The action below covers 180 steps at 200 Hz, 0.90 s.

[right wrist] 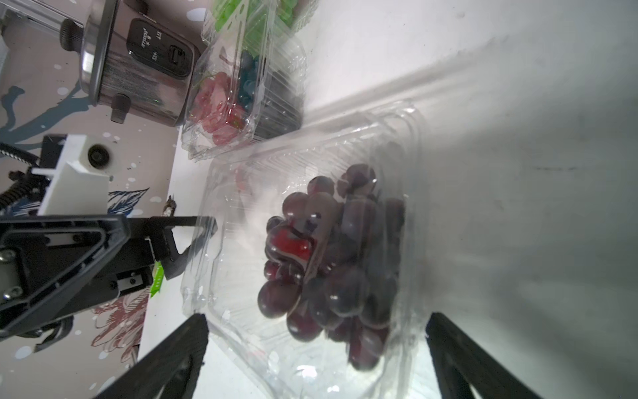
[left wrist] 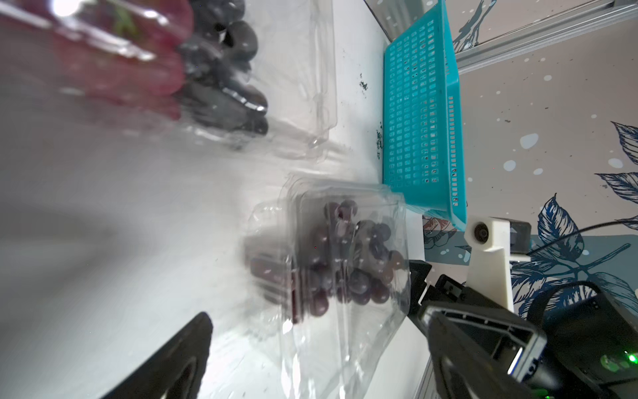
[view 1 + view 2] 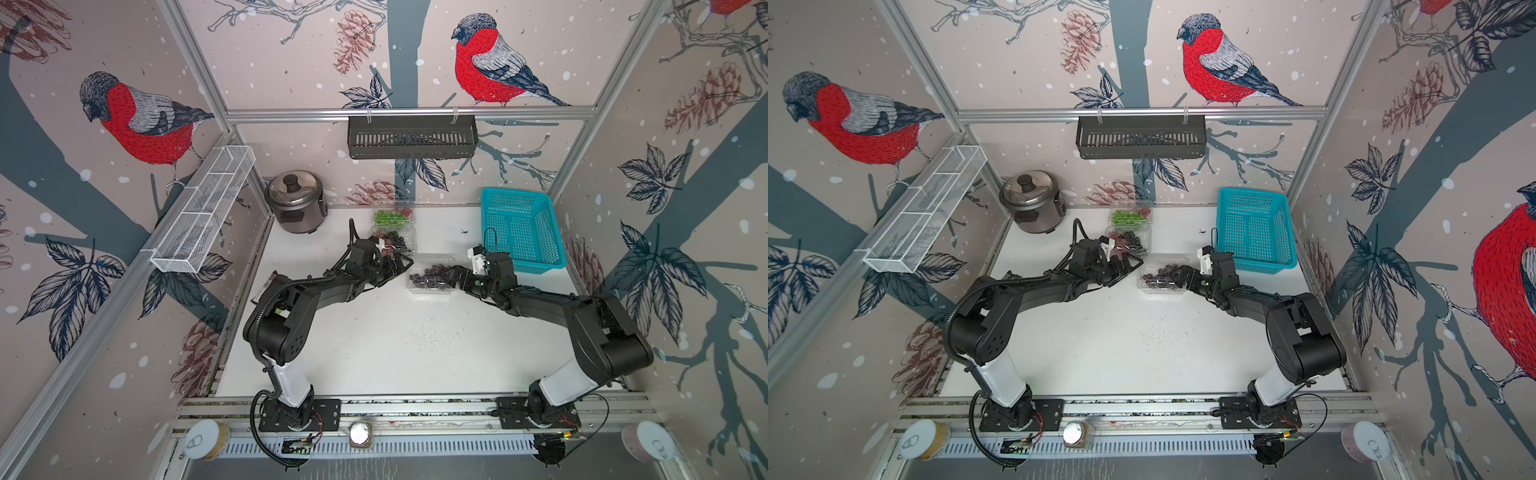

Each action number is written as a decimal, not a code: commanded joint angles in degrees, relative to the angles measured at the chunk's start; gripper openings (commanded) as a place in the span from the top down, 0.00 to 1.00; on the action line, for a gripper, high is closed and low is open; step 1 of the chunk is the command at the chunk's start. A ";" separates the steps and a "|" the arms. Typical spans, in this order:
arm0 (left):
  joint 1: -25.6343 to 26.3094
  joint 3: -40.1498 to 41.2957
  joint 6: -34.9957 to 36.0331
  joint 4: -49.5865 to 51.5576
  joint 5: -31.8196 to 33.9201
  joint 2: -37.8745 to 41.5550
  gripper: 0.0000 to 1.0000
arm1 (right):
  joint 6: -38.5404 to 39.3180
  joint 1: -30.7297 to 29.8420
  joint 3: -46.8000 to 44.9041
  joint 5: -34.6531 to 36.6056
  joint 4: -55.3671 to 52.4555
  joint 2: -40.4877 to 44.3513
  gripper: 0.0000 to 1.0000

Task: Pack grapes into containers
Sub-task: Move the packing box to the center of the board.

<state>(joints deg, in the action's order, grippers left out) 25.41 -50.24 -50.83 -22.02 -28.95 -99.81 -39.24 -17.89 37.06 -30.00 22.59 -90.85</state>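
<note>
Held both jaws released, empty, flanking the grape box (image 3: 430, 277) beside the basket (image 3: 519, 232), presumably to close it.

Partly hidden, cropped and blurred items.
The middle container (image 3: 409, 235) is partly covered by the left hand (image 3: 400, 269) in both top views; red grapes (image 2: 121, 58) are blurred and cropped in the left wrist view; green grapes (image 1: 255, 20) and the left hand are cropped in the right wrist view.
</note>
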 commanded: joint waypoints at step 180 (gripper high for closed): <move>-2.19 19.83 -13.24 -34.39 -7.92 -0.75 0.57 | -2.68 0.03 -0.58 -4.15 6.38 -1.31 0.00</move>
<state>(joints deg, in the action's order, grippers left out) 23.35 -30.72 -63.11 -51.00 -35.79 -99.83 -42.02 -17.74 36.62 -33.41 25.82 -91.90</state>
